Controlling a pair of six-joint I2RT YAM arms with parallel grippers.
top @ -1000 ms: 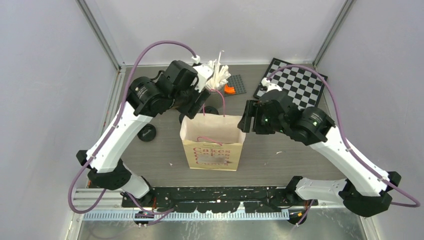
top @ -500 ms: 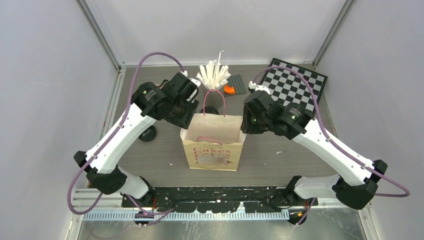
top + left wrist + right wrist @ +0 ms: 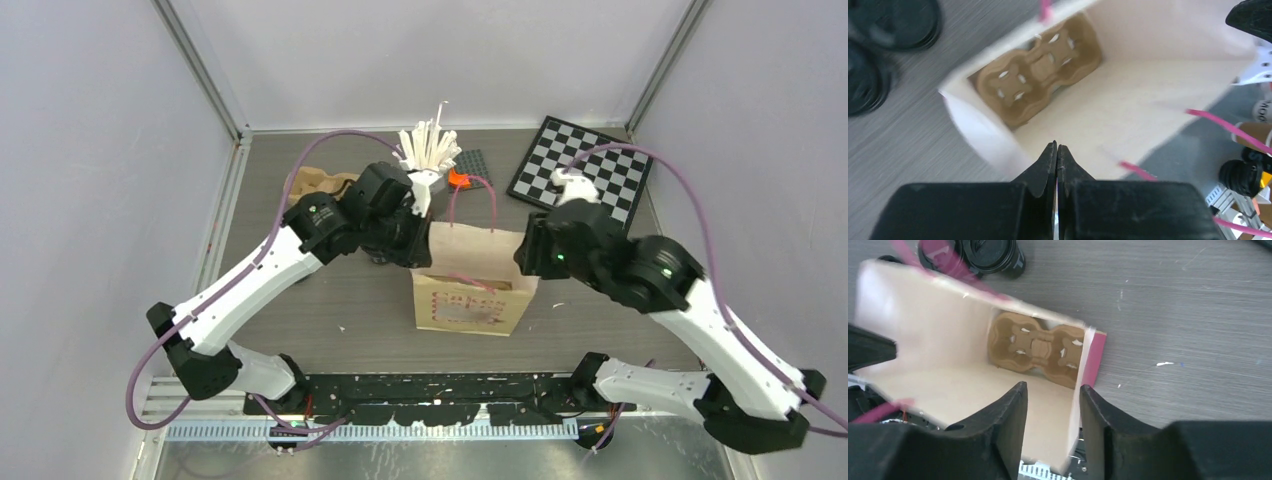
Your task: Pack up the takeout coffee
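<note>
Though blurry in the left wrist view, can make out both coffee cups (image 3: 895,20) sitting on the table (image 3: 913,130) just outside the bag (image 3: 470,305), not packed yet. Got the left gripper (image 3: 1057,147) pinched fully shut on the bag's rim. Looking down inside, see a pulp tray (image 3: 1040,70) lying flat on the bottom. Over on the right, got the right gripper (image 3: 1053,386) partly open, straddling the end wall, gap showing beside the paper.
</note>
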